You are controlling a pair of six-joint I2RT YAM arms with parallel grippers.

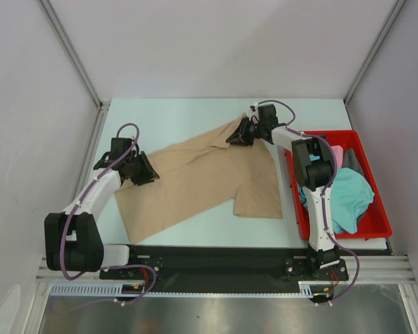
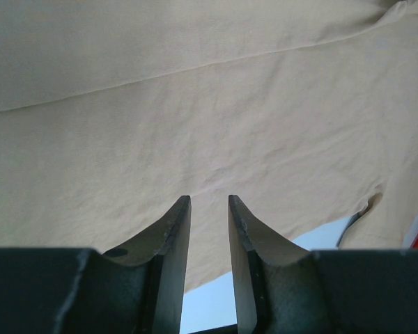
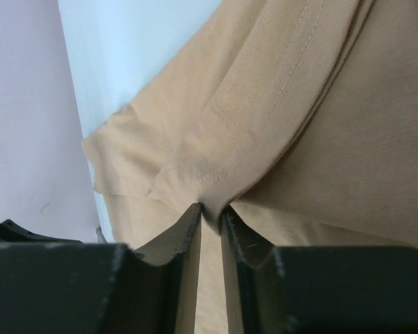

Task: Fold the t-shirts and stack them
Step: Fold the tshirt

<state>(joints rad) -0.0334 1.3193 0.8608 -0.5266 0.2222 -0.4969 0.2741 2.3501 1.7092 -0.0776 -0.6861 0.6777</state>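
Observation:
A tan t-shirt [image 1: 195, 181] lies spread across the table, with one sleeve toward the near right. My left gripper [image 1: 145, 172] hovers at the shirt's left edge. In the left wrist view this left gripper [image 2: 209, 202] is open, and flat tan cloth [image 2: 195, 104] and bare table show through the gap. My right gripper [image 1: 235, 136] is at the shirt's far corner. In the right wrist view the right gripper [image 3: 212, 212] is shut on a bunched fold of the tan cloth [image 3: 299, 125] by a stitched hem. A teal t-shirt [image 1: 348, 198] and a pink one [image 1: 338, 153] lie in the bin.
A red plastic bin [image 1: 348, 236] stands at the right, beside the right arm, holding the crumpled shirts and a dark grey piece. White walls with metal posts close the table on the left, back and right. A black rail runs along the near edge.

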